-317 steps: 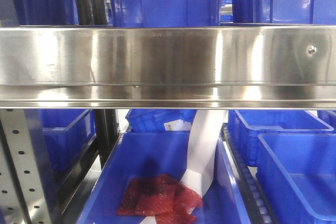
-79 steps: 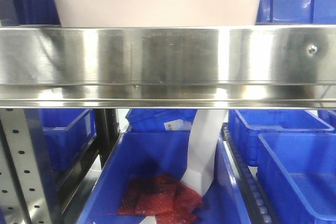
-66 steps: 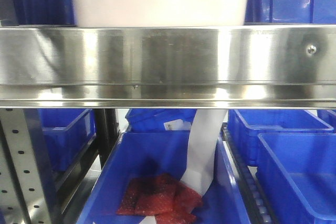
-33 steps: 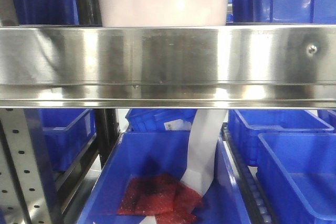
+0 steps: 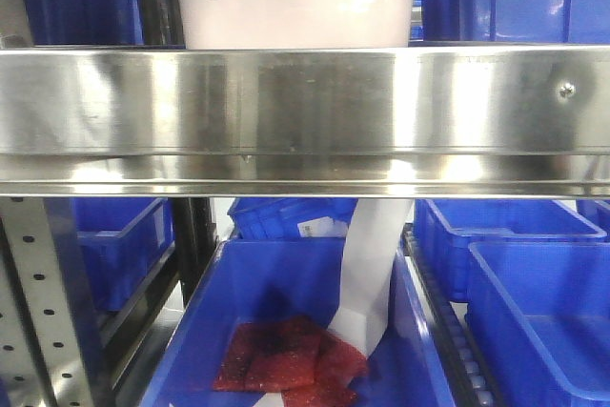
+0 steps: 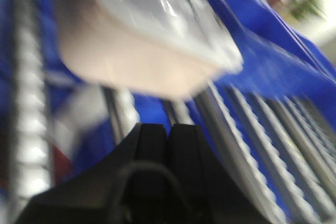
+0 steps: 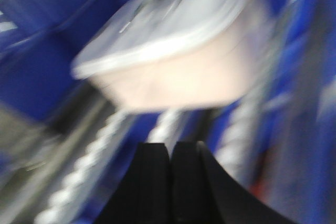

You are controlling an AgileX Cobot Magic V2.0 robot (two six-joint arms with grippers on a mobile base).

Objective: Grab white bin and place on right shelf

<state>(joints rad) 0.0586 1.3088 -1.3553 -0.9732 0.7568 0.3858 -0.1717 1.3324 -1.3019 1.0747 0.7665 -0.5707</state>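
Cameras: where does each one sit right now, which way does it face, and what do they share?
Exterior front-facing: low, level with the right shelf front rail, looking straight in; white bin above the rail, blue bins below; no robot parts show.
Left wrist-mounted: behind the left hand, fingers together and empty, looking along the rollers at the bin; blurred.
Right wrist-mounted: behind the right hand, fingers together and empty, facing the bin from the other side; blurred.
Shared: all three see the white bin.

Bright front view, glaring steel rail [image 5: 305,111]; wrist views motion-blurred.
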